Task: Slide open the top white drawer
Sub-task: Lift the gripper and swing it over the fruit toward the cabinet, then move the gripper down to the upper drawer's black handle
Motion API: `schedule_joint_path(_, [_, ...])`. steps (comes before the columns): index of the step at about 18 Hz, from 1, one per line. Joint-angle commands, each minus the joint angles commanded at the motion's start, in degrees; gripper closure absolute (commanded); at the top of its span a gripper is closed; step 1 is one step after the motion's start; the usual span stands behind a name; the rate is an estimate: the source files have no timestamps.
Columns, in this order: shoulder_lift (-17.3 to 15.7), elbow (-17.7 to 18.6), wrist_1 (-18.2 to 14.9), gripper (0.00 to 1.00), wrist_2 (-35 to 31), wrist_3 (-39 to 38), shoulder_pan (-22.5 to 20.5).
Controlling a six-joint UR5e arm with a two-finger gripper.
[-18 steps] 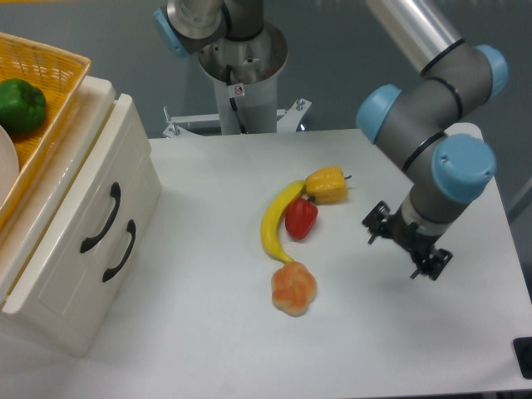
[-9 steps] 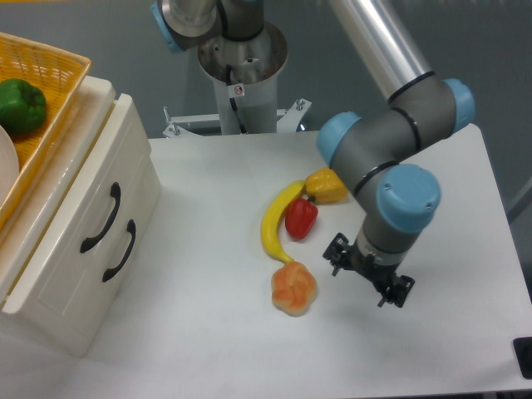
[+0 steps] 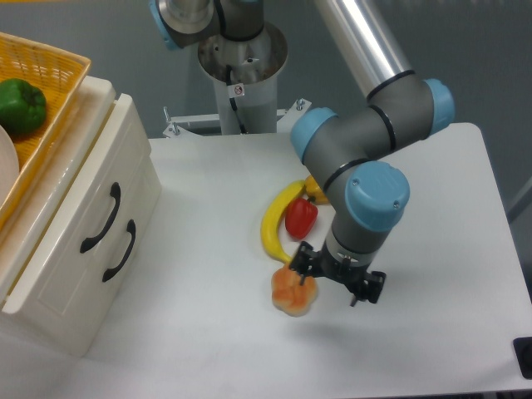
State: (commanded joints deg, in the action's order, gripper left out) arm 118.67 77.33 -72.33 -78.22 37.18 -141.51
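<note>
White table (image 3: 208, 249); top white drawer (image 3: 79, 212) glossy cream, closed, black curved handle; gripper (image 3: 337, 281) jaws open.

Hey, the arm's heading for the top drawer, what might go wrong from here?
The gripper hangs well above the orange-brown bun, too high to knock it along. The banana and red pepper also lie nearby. The two black handles sit close together; it might catch the lower one.

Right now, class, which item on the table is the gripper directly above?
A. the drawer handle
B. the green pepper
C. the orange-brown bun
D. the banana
C: the gripper hangs over the orange-brown bun, with the banana beyond it and the top white drawer far off to the side.
</note>
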Motion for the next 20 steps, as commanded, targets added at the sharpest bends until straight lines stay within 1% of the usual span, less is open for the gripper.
schedule_joint_path(2, [-3.3, 3.0, -2.5, 0.00, 0.2, 0.0, 0.9])
schedule_joint_path(3, [-4.5, 3.6, -3.6, 0.00, 0.3, -0.2, 1.5])
schedule_joint_path(5, [-5.8, 3.4, -6.9, 0.00, 0.4, -0.3, 3.4])
schedule_joint_path(7, [-7.2, 3.4, -9.0, 0.00, 2.0, -0.5, 5.4])
schedule_joint_path(10, [-9.4, 3.3, -12.7, 0.00, 3.9, -1.0, 6.9])
schedule_joint_path(13, [-10.0, 3.2, -15.1, 0.00, 6.6, -1.2, 7.7])
schedule_joint_path(16, [-10.2, 3.2, -17.2, 0.00, 8.3, -1.2, 9.4])
schedule_joint_path(18, [-10.1, 3.3, -17.3, 0.00, 9.7, -1.2, 11.2])
schedule_joint_path(20, [-9.8, 3.0, -17.1, 0.00, 13.7, -1.8, 11.3])
